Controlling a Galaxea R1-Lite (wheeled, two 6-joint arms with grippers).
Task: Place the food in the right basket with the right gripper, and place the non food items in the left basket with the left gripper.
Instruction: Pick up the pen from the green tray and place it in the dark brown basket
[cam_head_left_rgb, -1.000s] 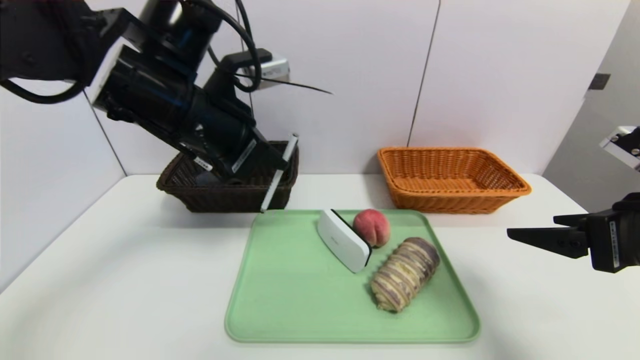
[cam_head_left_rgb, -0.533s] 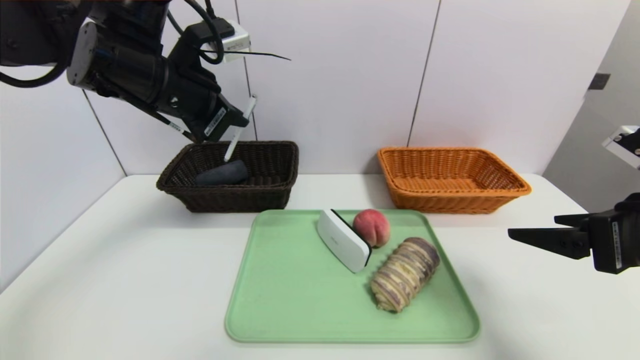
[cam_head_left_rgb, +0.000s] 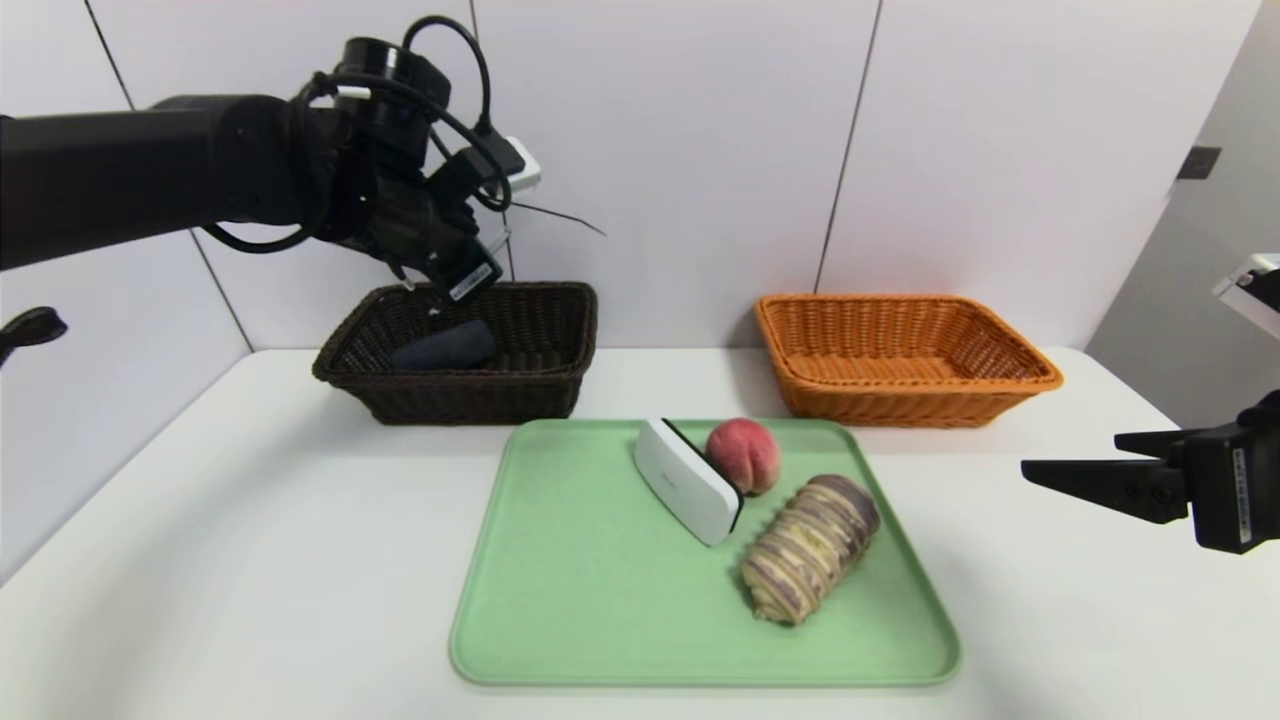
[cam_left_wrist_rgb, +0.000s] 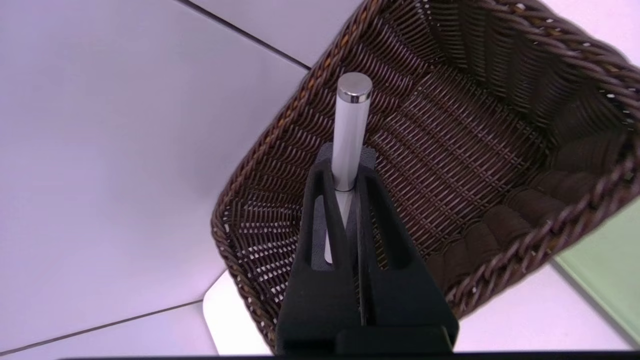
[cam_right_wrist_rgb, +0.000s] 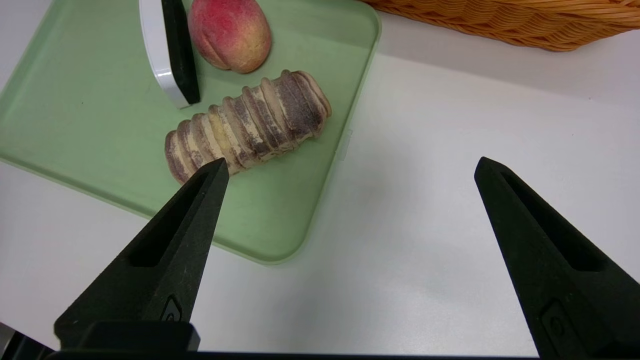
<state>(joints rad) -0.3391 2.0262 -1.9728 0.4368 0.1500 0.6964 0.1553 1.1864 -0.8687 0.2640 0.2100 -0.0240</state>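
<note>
My left gripper (cam_head_left_rgb: 440, 292) hangs over the dark brown left basket (cam_head_left_rgb: 560, 345), shut on the slim white pen (cam_left_wrist_rgb: 350, 130), which points down into the basket (cam_left_wrist_rgb: 260, 150). A rolled dark grey cloth (cam_head_left_rgb: 443, 347) lies inside that basket. On the green tray (cam_head_left_rgb: 600, 600) the white block with a black edge (cam_head_left_rgb: 685, 493) leans against the peach (cam_head_left_rgb: 745, 455), and the striped bread roll (cam_head_left_rgb: 810, 548) lies beside them. My right gripper (cam_head_left_rgb: 1072, 452) hovers open at the table's right side, right of the tray. The orange right basket (cam_head_left_rgb: 900, 385) holds nothing.
In the right wrist view the open right gripper (cam_right_wrist_rgb: 351, 161) is above bare white table, with the bread roll (cam_right_wrist_rgb: 250, 125), peach (cam_right_wrist_rgb: 230, 32), white block (cam_right_wrist_rgb: 157, 55) and tray (cam_right_wrist_rgb: 75, 100) beyond one finger and the orange basket (cam_right_wrist_rgb: 500, 25) farther off. Wall panels stand close behind both baskets.
My left arm has carried the pen back and to the left, from in front of the dark basket to above its inside. The right gripper has barely moved.
</note>
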